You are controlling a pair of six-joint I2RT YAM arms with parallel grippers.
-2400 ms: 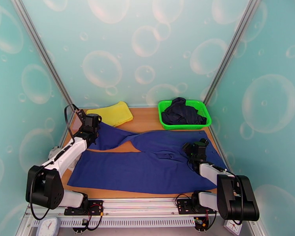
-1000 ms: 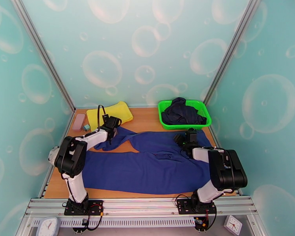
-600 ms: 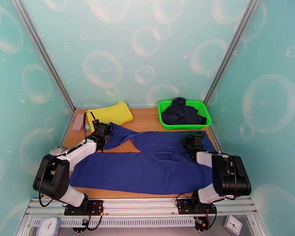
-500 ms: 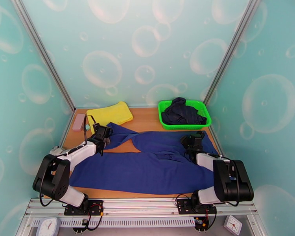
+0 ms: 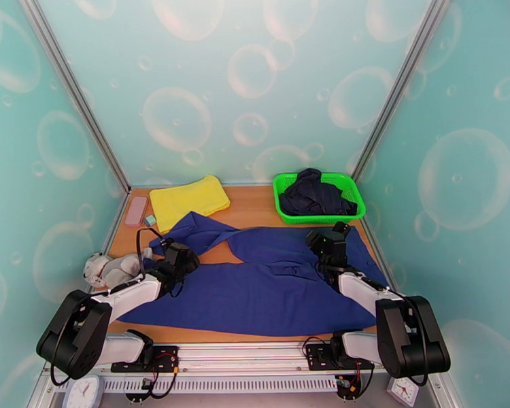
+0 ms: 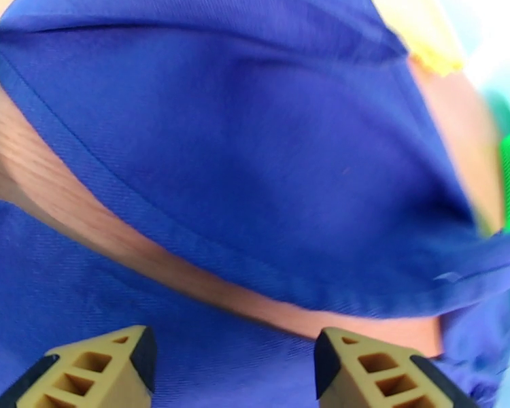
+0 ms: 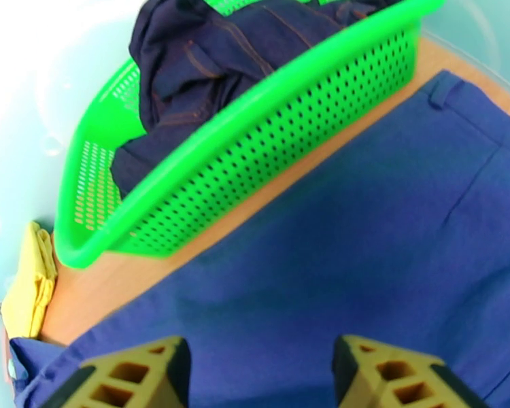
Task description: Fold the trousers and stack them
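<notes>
Bubble-patterned teal walls closed round the wooden counter, where the trousers lay spread nearly full length, waist to the right, the far leg kinked toward the yellow cloth. We judged the folding barely begun: no clean fold, nothing stacked. Our left gripper hung open over the gap between the legs, and the right gripper stood open above the waist, neither grasping cloth. The green basket held a dark crumpled garment.
</notes>
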